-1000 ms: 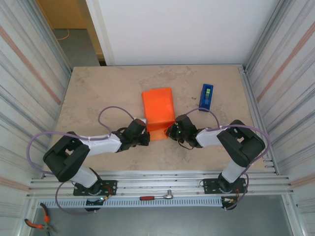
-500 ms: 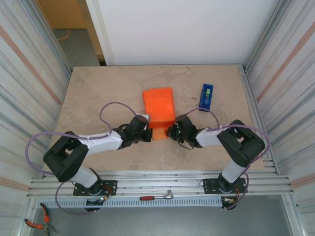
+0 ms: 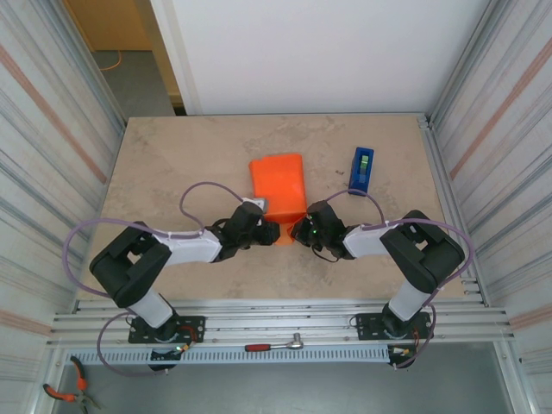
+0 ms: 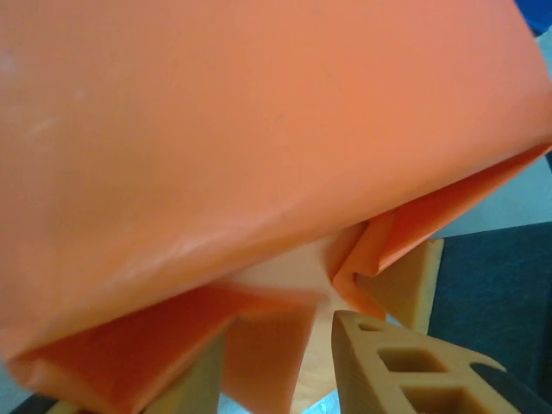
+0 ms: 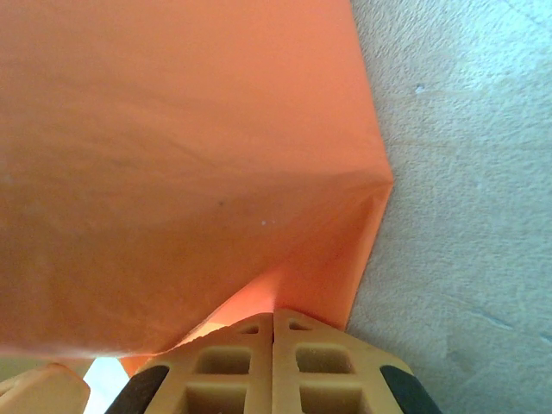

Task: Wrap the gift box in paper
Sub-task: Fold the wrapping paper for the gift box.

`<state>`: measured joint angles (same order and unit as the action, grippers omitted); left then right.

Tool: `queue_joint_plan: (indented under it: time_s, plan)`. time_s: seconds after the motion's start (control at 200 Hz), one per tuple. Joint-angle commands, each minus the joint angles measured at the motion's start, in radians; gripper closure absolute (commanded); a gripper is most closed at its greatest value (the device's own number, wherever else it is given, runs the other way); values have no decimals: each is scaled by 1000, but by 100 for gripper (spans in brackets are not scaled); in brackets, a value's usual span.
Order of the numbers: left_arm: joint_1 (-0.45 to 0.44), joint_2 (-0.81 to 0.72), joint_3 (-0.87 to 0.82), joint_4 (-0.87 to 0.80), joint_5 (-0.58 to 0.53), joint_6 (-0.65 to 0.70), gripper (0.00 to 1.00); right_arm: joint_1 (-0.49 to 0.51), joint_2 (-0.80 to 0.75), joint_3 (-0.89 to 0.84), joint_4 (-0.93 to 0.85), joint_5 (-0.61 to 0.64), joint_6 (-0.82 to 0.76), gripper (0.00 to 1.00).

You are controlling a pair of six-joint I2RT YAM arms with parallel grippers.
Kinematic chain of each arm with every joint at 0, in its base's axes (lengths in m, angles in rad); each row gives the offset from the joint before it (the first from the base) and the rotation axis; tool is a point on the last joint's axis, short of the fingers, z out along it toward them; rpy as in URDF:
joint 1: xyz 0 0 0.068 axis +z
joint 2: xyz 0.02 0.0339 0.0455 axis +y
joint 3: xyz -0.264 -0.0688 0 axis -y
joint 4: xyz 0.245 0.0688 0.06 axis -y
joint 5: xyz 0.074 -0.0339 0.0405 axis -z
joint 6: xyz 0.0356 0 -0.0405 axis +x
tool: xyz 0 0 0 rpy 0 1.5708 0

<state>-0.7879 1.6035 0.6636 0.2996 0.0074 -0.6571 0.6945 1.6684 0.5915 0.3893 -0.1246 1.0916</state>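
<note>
Right pincer (image 5: 273,321): clenched on thin plain bright orange paper sheet (image 5: 172,129), at its folded corner.
Left pincer (image 4: 280,336): released, astride a flap.
Sheet surface: smooth, creased.

The paper (image 3: 278,183) lies on the table (image 3: 172,164) near its centre, its long axis running near to far. The tape dispenser (image 3: 361,170) stands to the right of the paper, apart from it. The left gripper (image 3: 266,231) sits at the paper's near left corner and the right gripper (image 3: 299,228) at its near right corner, facing each other. A ratchet wrench (image 3: 274,346) lies on the rail before the table, between the arm bases. Pliers (image 3: 65,392) lie further left and nearer.
</note>
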Motion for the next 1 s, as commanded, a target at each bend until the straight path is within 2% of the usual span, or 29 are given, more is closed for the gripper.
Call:
queue_joint_plan:
  time_s: [0.0, 0.681, 0.797, 0.992]
  plan:
    - [-11, 17, -14, 81, 1, 12, 56, 11, 13, -12, -71, 16, 5, 100]
    - [-37, 56, -11, -2, -32, 103, 54, 11, -25, -5, -101, 22, -2, 100]
    - [-36, -47, 1, -57, -45, 144, 50, 10, -32, -6, -110, 23, -4, 100]
    - [-7, -308, -29, -174, -84, 182, 31, 5, -45, -5, -123, 21, -10, 100]
